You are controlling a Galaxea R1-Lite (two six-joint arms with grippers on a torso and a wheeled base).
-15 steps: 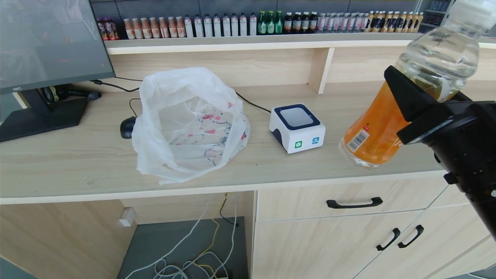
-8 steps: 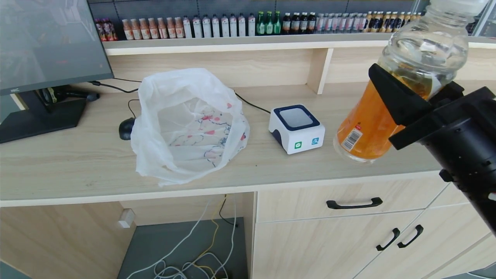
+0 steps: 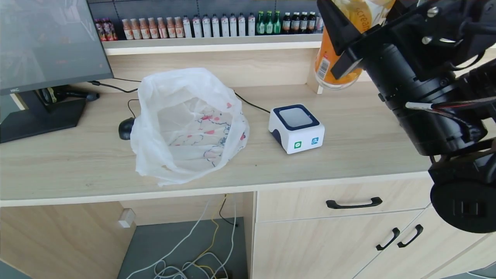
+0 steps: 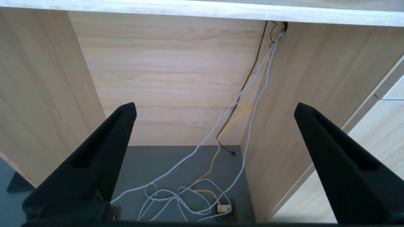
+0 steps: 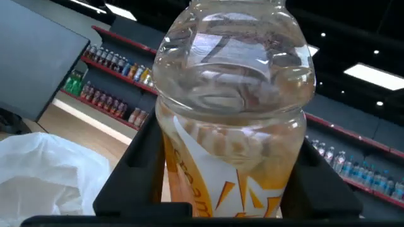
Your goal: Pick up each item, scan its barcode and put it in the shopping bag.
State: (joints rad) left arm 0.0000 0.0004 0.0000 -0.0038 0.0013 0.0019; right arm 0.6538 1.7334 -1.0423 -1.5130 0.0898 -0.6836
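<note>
The left tool hangs below the tabletop edge, fingers wide apart, with cables beyond. The right tool is clamped on the orange drink bottle, held high above the tabletop, its upper part cut off. Farther left sit the scanner and the open bag.
</note>
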